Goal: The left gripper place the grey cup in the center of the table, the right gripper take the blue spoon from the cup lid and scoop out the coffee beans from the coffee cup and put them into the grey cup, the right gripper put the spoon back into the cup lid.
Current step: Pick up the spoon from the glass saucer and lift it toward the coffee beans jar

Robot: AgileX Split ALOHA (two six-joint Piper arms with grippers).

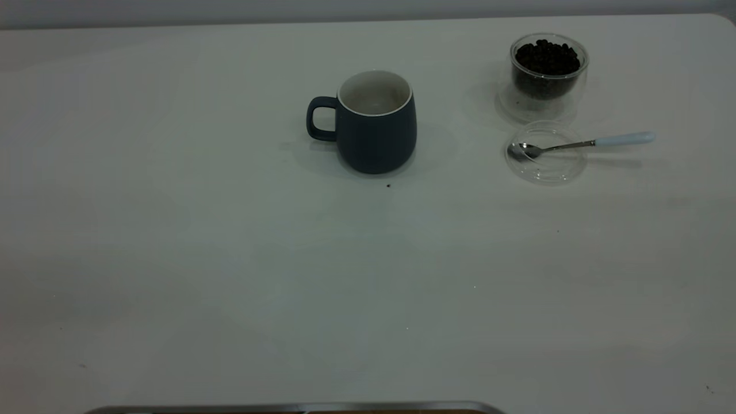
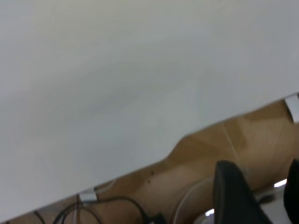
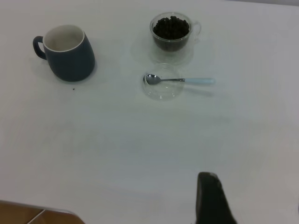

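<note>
Neither gripper shows in the exterior view. Only one dark finger of the right gripper (image 3: 247, 205) pokes into its own wrist picture, raised above bare table, so I cannot tell whether it is open or closed. Ahead of it, well apart, lies the spoon (image 3: 180, 80): its bowl rests in the clear lid (image 3: 162, 88) and its pale blue handle sticks out past the rim. Just beyond the lid stands the glass cup (image 3: 171, 33) heaped with coffee beans (image 3: 171, 27). Off to one side, farther away, the grey cup (image 3: 67, 53) sits upright near the table's (image 1: 172, 259) middle, handle turned away from the glass cup — it looks empty.

The left gripper (image 2: 261, 198) hangs past the table's edge, still moving, with two dark fingers in sight and a gap between them; it looks open.

With the grey cup seemingly already placed, the spoon is probably next. The right gripper would do well to take the handle at the blue part, clear of the lid — keeping the bowl level so beans stay in on the way over.
</note>
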